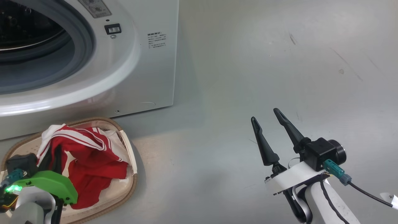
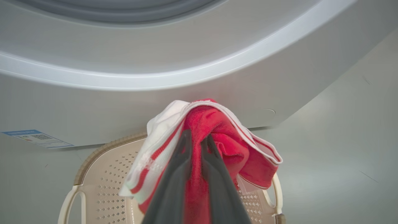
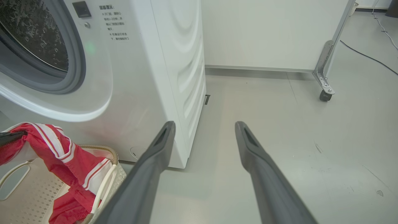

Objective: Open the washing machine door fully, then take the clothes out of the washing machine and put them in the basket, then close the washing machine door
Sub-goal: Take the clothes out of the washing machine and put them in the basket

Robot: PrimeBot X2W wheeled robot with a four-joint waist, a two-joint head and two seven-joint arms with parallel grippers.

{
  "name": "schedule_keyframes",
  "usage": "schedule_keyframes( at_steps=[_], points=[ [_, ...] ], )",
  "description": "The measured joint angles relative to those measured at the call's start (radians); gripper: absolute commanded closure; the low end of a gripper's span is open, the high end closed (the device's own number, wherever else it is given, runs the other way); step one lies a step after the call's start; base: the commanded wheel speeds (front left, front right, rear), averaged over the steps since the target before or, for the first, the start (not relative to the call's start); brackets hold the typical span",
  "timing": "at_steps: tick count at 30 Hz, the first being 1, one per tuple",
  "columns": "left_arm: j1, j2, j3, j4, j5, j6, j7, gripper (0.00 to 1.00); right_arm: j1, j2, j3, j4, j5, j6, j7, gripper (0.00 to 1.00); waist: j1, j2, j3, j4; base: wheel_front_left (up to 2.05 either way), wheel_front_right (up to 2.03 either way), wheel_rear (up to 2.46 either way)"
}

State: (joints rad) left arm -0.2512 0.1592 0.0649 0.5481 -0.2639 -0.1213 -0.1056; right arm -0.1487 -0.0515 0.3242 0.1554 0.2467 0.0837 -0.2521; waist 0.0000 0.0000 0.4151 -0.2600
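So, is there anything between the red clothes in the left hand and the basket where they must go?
Nothing visible. The left hand, shut on the red white-striped fabric clothes, holds them right above the open cream perforated plastic basket; their lower part hangs inside it.

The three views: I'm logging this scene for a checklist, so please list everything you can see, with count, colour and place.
washing machine: one, white with a grey gasket, drum opening uncovered, upper left of the head view
blue label: one, low on the machine's front
basket: one, cream with a brown rim, on the floor before the machine
clothes: one bundle, red with white stripes, garment count unclear, hanging into the basket
floor: grey, scuffed
white panel: one, behind the machine
castor: one, dark, under a metal leg
cable: one, black, on the floor
left hand: shut on the clothes, above the basket
right hand: open, empty, right of the machine
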Motion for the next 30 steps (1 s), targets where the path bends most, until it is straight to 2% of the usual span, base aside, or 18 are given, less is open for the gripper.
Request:
schedule_keyframes(
  at_steps=[14, 22, 30],
  points=[
    [-0.083, 0.009, 0.053, 0.200, -0.034, 0.015, -0.003, 1.00, -0.028, 0.000, -0.019, -0.013, -0.022, -0.016, 0.000, 0.00, 0.0000, 0.0000, 0.077, 0.019, 0.00, 0.00, 0.00],
    [-0.138, -0.044, 0.105, 0.316, -0.124, 0.021, -0.020, 1.00, -0.036, -0.007, -0.025, -0.012, -0.044, -0.017, 0.000, 0.00, 0.0000, 0.0000, 0.083, 0.044, 0.00, 0.00, 0.00],
    [-0.160, -0.046, 0.114, 0.387, -0.132, 0.020, -0.039, 1.00, -0.038, -0.010, -0.022, -0.008, -0.049, -0.017, 0.000, 0.00, 0.0000, 0.0000, 0.079, 0.049, 0.00, 0.00, 0.00]
  ],
)
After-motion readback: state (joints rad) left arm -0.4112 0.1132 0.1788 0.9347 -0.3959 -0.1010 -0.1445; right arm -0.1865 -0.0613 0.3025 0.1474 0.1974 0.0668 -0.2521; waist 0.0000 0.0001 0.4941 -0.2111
